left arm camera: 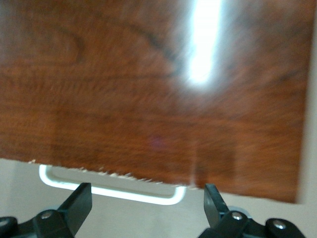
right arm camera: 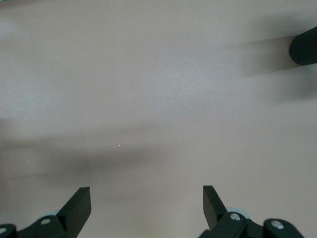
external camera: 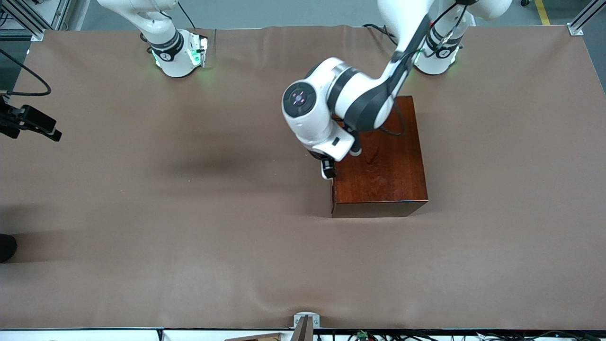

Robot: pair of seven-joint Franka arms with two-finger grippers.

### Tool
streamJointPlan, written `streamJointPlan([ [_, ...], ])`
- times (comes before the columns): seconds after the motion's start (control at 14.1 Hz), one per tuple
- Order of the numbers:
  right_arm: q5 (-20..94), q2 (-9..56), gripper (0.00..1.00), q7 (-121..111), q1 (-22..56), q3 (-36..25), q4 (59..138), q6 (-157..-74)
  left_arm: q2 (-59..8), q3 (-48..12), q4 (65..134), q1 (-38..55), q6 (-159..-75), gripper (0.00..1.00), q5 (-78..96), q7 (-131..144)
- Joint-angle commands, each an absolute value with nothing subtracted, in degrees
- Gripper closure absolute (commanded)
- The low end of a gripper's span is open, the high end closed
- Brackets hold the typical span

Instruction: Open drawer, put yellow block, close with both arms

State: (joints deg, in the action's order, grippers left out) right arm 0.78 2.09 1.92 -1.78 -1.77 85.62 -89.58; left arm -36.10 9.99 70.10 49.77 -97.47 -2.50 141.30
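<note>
Yellow block unseen; drawer (left arm camera: 148, 99) front blurred.

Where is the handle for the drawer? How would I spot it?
Find the shiny reddish-brown wooden box on the brown table. On its side toward the right arm's end of the table sits the white U-shaped handle, with the open left gripper right at it. It is the only white piece on that dark wood.

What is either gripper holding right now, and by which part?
Nothing. The left gripper is open beside the wooden box, fingers above the drawer's white handle, not closed on it. The right gripper is open over bare table.
</note>
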Motion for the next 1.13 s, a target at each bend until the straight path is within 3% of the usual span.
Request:
streamJointPlan([
  [0.0, 0.5, 1.6, 0.0, 2.3, -2.9, -0.8, 85.4, -89.4, -31.6, 13.6, 71.6, 49.4, -97.6, 0.0, -3.9, 141.2],
  [1.06, 0.5, 1.6, 0.0, 2.4, -2.9, -0.8, 85.4, -89.5, -27.7, 14.0, 76.0, 28.6, -97.2, 0.0, -1.3, 111.3],
])
